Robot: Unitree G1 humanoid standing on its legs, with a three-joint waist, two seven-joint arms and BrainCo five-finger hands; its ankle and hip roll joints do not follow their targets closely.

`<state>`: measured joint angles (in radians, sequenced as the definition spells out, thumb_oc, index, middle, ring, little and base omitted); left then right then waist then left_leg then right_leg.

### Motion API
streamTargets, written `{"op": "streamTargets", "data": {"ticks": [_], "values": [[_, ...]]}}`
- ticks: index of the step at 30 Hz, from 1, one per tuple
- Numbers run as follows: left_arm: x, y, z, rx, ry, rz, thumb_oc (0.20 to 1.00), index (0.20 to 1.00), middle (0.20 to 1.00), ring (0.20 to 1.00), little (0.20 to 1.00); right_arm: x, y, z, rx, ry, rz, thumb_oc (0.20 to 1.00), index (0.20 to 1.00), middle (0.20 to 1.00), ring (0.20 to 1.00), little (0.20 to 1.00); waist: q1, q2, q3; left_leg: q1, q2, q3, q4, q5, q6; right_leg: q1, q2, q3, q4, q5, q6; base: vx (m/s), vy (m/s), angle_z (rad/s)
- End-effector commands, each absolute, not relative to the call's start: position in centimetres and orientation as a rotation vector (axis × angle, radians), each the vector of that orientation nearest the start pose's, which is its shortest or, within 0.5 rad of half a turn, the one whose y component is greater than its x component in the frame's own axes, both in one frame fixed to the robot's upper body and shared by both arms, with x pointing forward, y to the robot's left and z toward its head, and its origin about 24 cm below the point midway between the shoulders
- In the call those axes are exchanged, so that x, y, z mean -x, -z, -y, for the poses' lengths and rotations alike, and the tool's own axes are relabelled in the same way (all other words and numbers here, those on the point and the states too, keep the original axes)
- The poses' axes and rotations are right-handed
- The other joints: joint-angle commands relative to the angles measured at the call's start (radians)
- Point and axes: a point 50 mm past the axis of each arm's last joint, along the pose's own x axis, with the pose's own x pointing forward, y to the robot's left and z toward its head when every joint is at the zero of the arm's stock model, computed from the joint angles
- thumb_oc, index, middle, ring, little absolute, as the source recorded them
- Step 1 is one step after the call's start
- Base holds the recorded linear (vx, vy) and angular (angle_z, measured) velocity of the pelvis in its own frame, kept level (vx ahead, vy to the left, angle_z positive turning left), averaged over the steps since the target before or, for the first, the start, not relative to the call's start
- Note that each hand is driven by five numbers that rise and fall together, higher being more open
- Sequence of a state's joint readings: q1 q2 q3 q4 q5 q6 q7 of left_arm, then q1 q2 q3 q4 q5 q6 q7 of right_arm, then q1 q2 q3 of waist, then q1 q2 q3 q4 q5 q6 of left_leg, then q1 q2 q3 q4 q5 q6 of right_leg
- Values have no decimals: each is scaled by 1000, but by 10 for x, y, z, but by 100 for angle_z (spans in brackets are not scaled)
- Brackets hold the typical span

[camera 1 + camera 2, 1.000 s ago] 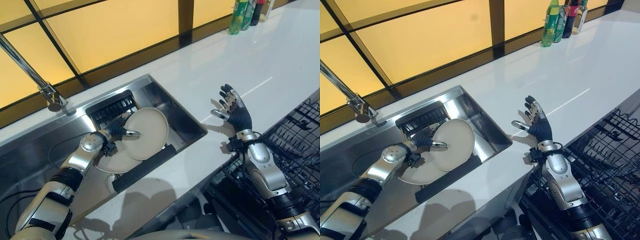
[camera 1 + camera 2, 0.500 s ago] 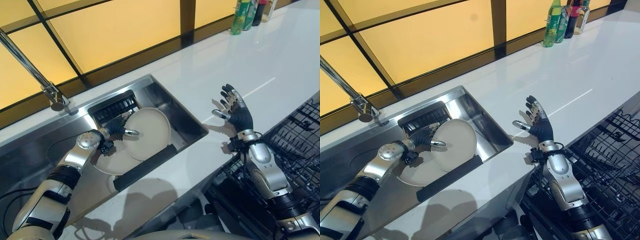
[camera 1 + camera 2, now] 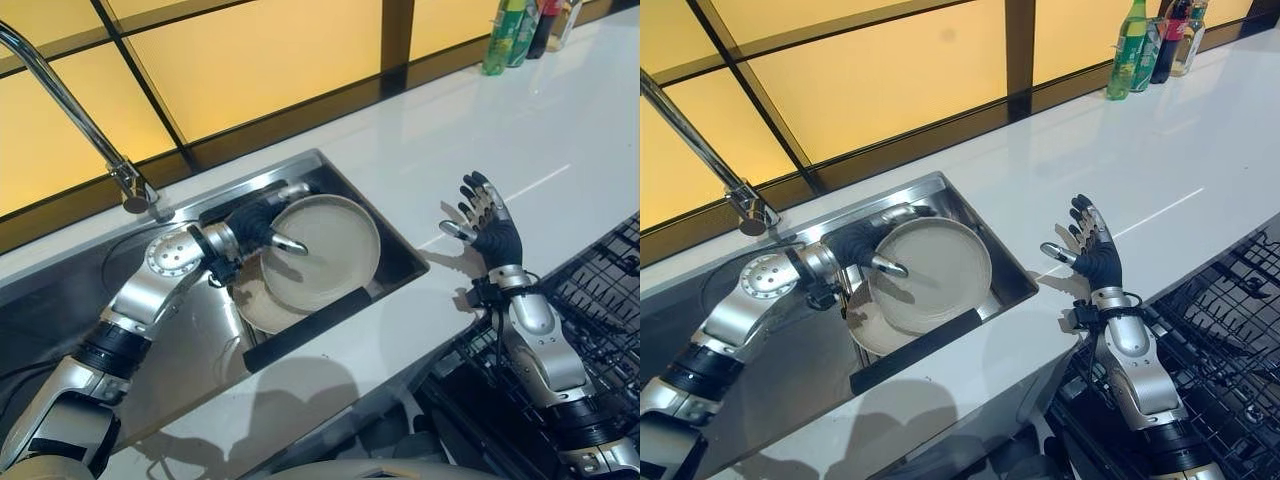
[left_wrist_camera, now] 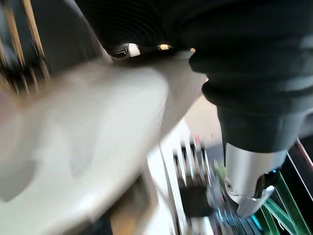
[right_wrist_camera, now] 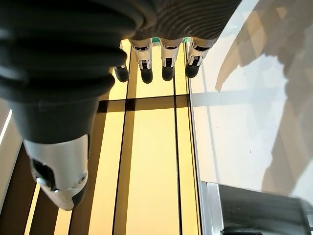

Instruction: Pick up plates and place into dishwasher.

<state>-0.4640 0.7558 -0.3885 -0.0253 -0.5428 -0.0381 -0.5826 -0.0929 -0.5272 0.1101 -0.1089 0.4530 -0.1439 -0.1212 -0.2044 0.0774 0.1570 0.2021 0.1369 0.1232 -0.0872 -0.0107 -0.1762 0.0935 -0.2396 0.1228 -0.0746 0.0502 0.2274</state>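
A white countertop runs below amber wall panels split by dark strips, with a steel sink set into it and a tall curved faucet at the back rim; bottles, green and dark, stand at the far right end, their labels too small to read. In the sink the left hand is open around the rim of a cream plate, thumb across its face and fingers behind, the plate tilted up; a second plate lies partly under it on the sink floor; a black bar lies along the near edge of the sink. The right hand hangs over the counter near its front edge, palm facing left, fingers spread wide and holding nothing; just beside it, lower right, is the black wire dishwasher rack; no writing can be read anywhere.
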Motion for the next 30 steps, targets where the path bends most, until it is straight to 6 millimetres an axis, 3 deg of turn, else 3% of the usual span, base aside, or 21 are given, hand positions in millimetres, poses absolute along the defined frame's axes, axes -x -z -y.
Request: {"op": "streamTargets", "data": {"ticks": [1, 5, 6, 7, 8, 9, 23, 30], "values": [[-284, -163, -140, -331, 1058, 236, 1000, 1000, 1000, 1000, 1000, -259, -119, 199, 26, -75, 313, 1000, 1000, 1000, 1000, 1000, 22, -13, -52, -59, -117, -10, 92, -111, 166, -86, 55, -10, 137, -61, -36, 0, 0, 0], [-281, -161, -139, -342, 1073, 229, 1000, 1000, 1000, 1000, 1000, -258, -119, 199, 24, -69, 313, 1000, 1000, 1000, 1000, 1000, 26, -14, -50, -57, -116, -14, 88, -108, 166, -83, 56, -13, 134, -59, -36, 0, 0, 0], [-281, -160, -140, -343, 1074, 227, 956, 956, 956, 956, 956, -258, -119, 199, 23, -68, 312, 1000, 1000, 1000, 1000, 1000, 27, -14, -51, -57, -116, -14, 86, -108, 166, -82, 56, -13, 132, -59, -36, 0, 0, 0], [-281, -160, -141, -348, 1075, 225, 567, 567, 567, 567, 567, -257, -119, 200, 23, -66, 311, 1000, 1000, 1000, 1000, 1000, 27, -15, -53, -57, -116, -14, 86, -107, 166, -81, 56, -13, 131, -59, -36, 0, 0, 0], [-280, -159, -142, -353, 1075, 225, 310, 310, 310, 310, 310, -257, -118, 200, 22, -64, 311, 1000, 1000, 1000, 1000, 1000, 28, -16, -53, -57, -116, -15, 86, -107, 166, -81, 57, -13, 130, -58, -36, 0, 0, 0], [-279, -158, -143, -355, 1075, 224, 200, 200, 200, 200, 200, -256, -118, 200, 21, -62, 311, 1000, 1000, 1000, 1000, 1000, 28, -16, -53, -58, -115, -15, 86, -106, 166, -82, 57, -13, 130, -58, -36, 0, 0, 0], [-278, -158, -157, -427, 966, 258, 200, 200, 200, 200, 200, -255, -120, 204, 19, -47, 325, 1000, 1000, 1000, 1000, 1000, 47, -26, -53, -64, -115, -23, 87, -104, 166, -77, 55, -24, 122, -55, -35, 0, 0, 0], [-280, -171, -175, -458, 666, 424, 200, 200, 200, 200, 200, -252, -119, 204, 18, -33, 334, 1000, 1000, 1000, 1000, 1000, 68, -41, -62, -74, -112, -29, 81, -88, 162, -77, 59, -30, 111, -45, -42, -23, -6, 0]]}}
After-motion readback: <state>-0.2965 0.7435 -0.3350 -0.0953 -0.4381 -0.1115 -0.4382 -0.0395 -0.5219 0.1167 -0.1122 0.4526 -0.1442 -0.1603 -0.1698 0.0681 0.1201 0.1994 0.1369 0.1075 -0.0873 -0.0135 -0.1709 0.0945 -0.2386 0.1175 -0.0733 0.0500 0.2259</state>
